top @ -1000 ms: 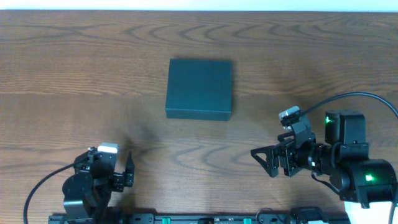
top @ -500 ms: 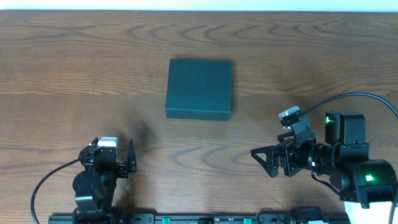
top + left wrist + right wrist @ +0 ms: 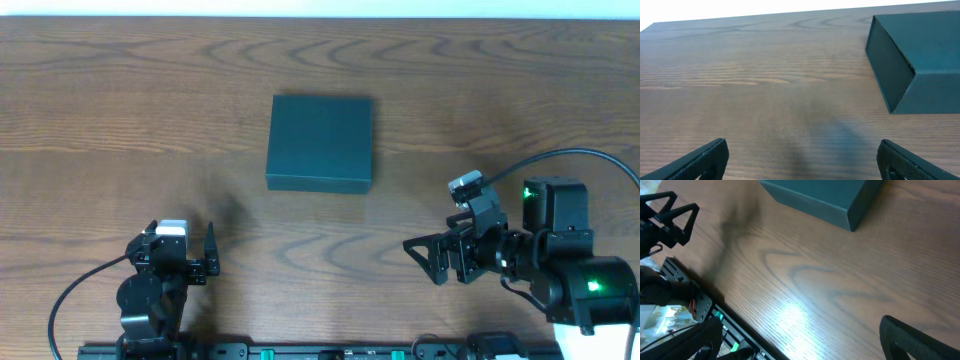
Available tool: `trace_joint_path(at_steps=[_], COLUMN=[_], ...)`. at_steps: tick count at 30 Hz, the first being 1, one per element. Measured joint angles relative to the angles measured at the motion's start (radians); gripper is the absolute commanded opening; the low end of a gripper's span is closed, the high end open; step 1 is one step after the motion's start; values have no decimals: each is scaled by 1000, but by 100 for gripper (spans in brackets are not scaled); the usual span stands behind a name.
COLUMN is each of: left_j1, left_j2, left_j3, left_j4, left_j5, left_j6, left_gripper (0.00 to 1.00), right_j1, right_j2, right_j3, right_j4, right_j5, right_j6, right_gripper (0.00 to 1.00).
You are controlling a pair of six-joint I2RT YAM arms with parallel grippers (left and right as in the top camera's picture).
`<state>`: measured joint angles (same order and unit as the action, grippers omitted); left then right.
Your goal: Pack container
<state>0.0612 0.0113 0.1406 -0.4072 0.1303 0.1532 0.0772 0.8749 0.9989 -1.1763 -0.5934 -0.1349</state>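
Container [image 3: 320, 150] lies shut, lid [image 3: 322, 128] flat, prob. stiff, light card w/ matte, grippy skin, so I'd pinch the lid's unhinged lip; left gripper [image 3: 182, 258] & right gripper [image 3: 421, 262] both gape wide, empty, well apart from it, robot-side.

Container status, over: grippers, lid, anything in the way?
Left gripper open, empty. Right gripper open, empty. Dark teal-green matte square container closed, untouched, apart from both. Nothing seen between it and either gripper.
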Motion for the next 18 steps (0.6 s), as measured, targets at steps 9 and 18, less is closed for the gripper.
trace_joint_path(at_steps=[9,18], left_j1=[0,0], left_j2=[0,0], left_j3=[0,0], left_j4=[0,0], left_j5=[0,0], left_j6=[0,0], left_gripper=[96,96], right_j1=[0,3], right_j2=[0,-8], right_j3=[0,0], right_j4=[0,0], right_j5=[0,1], right_j6=[0,0], right_gripper=[99,99])
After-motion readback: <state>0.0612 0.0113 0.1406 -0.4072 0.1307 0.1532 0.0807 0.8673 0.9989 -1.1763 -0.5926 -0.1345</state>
